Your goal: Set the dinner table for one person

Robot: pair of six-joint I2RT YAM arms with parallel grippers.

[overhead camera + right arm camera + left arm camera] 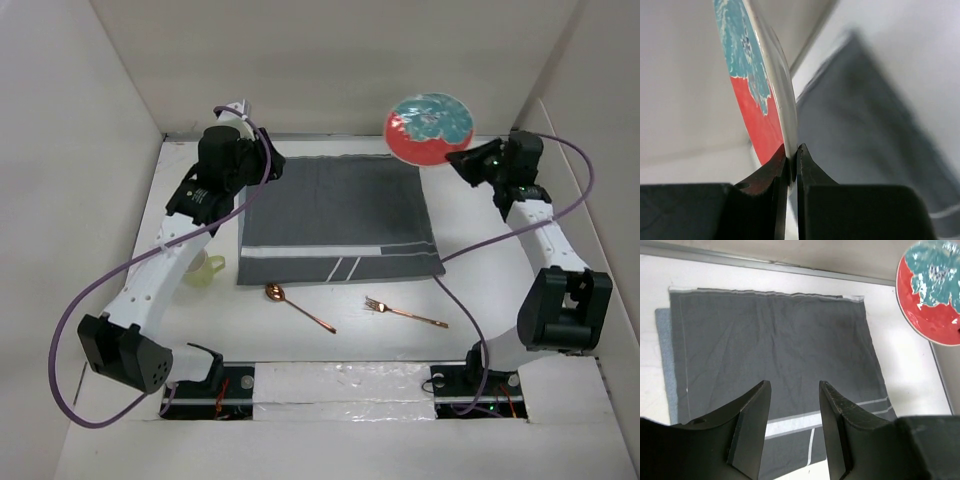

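- Top view: the dinner table [480, 250] is a matte white rectangular top walled by white panels, and it lies under both arms. The left gripper [262, 158] hangs above the table's far-left area, at the corner of the grey placemat [335, 215]. The right gripper [458, 160] holds a red-and-teal plate [430, 128] raised over the far-right part.
- Left wrist view: the left gripper [795, 387] has its jaws apart with nothing between them. The placemat [775, 340] and bare white table [910, 360] lie below.
- Right wrist view: the right gripper [792, 150] pinches the plate [757, 90] by its rim. The blurred pale surface [920, 45] beyond is probably the table, apart from the fingers.
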